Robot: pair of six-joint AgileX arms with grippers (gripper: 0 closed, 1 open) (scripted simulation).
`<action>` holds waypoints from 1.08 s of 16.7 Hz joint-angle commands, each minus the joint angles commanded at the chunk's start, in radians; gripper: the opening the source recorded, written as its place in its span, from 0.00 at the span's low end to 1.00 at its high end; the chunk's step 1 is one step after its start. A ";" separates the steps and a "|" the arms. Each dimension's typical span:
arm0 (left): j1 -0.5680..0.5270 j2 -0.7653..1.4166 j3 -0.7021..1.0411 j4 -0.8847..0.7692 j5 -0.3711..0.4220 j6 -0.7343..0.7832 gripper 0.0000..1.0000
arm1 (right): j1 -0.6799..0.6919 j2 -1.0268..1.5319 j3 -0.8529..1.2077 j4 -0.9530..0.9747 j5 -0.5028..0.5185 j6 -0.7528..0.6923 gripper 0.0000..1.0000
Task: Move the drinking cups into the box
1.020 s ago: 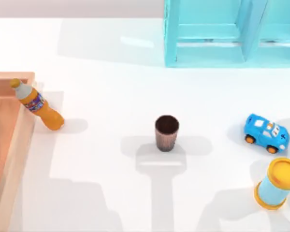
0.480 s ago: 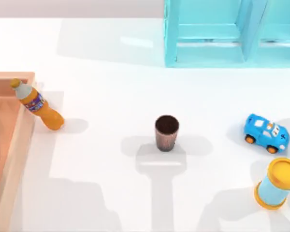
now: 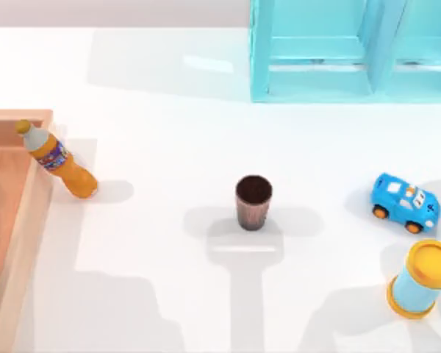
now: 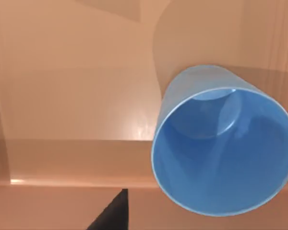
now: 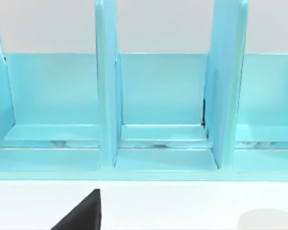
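The dark brown ribbed drinking cup (image 3: 253, 202) stands upright in the middle of the table. The light blue drinking cup (image 4: 224, 148) is inside the box (image 4: 62, 163), over its orange-brown floor, mouth towards the left wrist camera. One dark fingertip (image 4: 113, 213) of my left gripper shows beside the blue cup, apart from its rim, and the gripper is open. The box's tan rim (image 3: 31, 213) runs along the table's left edge. In the right wrist view, my right gripper's fingertip (image 5: 81, 213) faces the shelf frame, holding nothing.
An orange bottle (image 3: 59, 162) leans against the box's right rim. A turquoise shelf frame (image 3: 338, 51) stands at the back right. A blue toy car (image 3: 404, 202) and a yellow-lidded blue cylinder (image 3: 420, 279) sit at the right.
Nothing on the table has moved. Only the arm shadow at the lower left of the top view has shifted slightly.
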 joint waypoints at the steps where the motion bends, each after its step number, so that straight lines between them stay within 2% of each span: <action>1: 0.000 0.000 0.000 0.000 0.000 0.000 1.00 | 0.000 0.000 0.000 0.000 0.000 0.000 1.00; 10: -0.003 -0.001 0.040 -0.037 -0.004 0.003 1.00 | 0.000 0.000 0.000 0.000 0.000 0.000 1.00; 18: -0.007 -0.002 0.382 -0.378 0.001 -0.005 1.00 | 0.000 0.000 0.000 0.000 0.000 0.000 1.00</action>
